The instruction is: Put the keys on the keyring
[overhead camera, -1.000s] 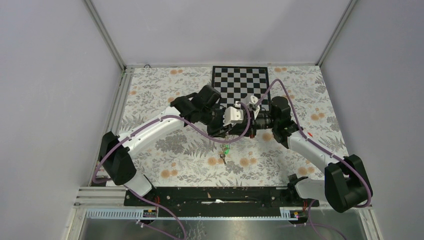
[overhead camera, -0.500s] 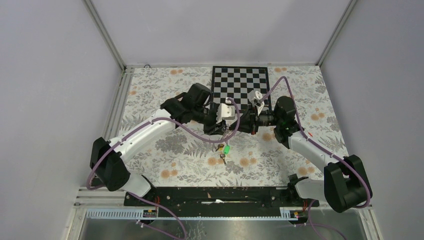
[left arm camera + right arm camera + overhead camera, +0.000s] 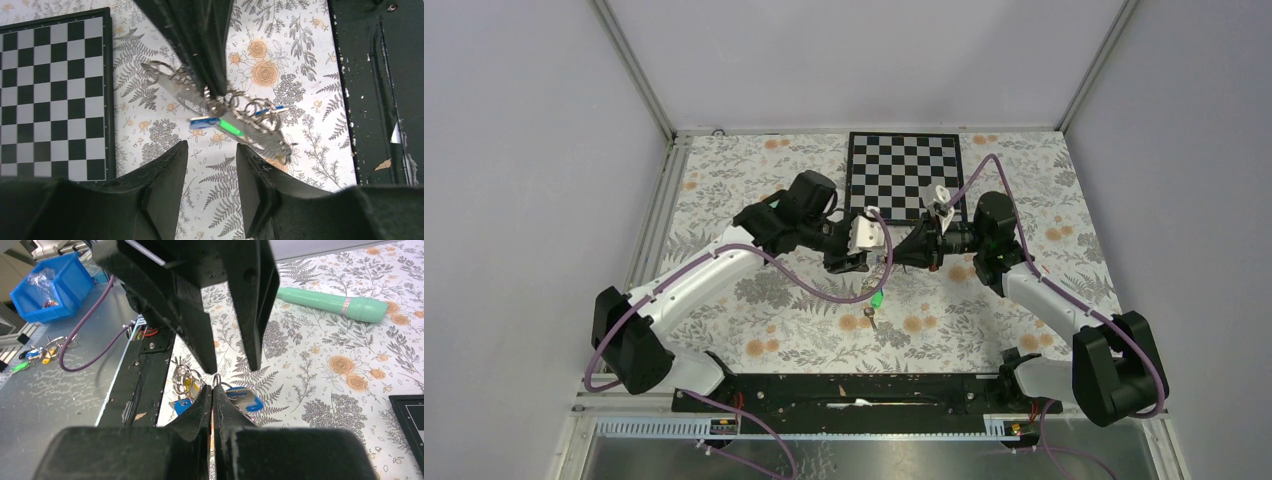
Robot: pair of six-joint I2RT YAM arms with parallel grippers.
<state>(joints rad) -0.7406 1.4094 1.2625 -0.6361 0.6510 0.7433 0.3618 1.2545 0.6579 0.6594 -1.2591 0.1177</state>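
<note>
My right gripper [image 3: 212,390] is shut on the thin silvery keyring [image 3: 217,379] and holds it above the table. Keys hang from it: a blue one [image 3: 241,398], another blue one [image 3: 180,405] and a yellow one [image 3: 189,385]. In the left wrist view the bunch shows blurred, with a green key [image 3: 231,127] and a blue key [image 3: 204,122]. My left gripper [image 3: 210,150] is open and empty, just short of the bunch. In the top view the left gripper [image 3: 862,262] faces the right gripper [image 3: 900,256], and the green key [image 3: 878,298] dangles below them.
A checkerboard [image 3: 904,172] lies at the back centre of the flowered table. A long mint-green piece [image 3: 330,302] lies beyond the grippers. A small dark item [image 3: 867,319] lies on the table under the bunch. A black rail [image 3: 854,388] runs along the near edge.
My left gripper has risen a little beside the right gripper, and its jaws now stand apart. The bunch stays with the right gripper.
</note>
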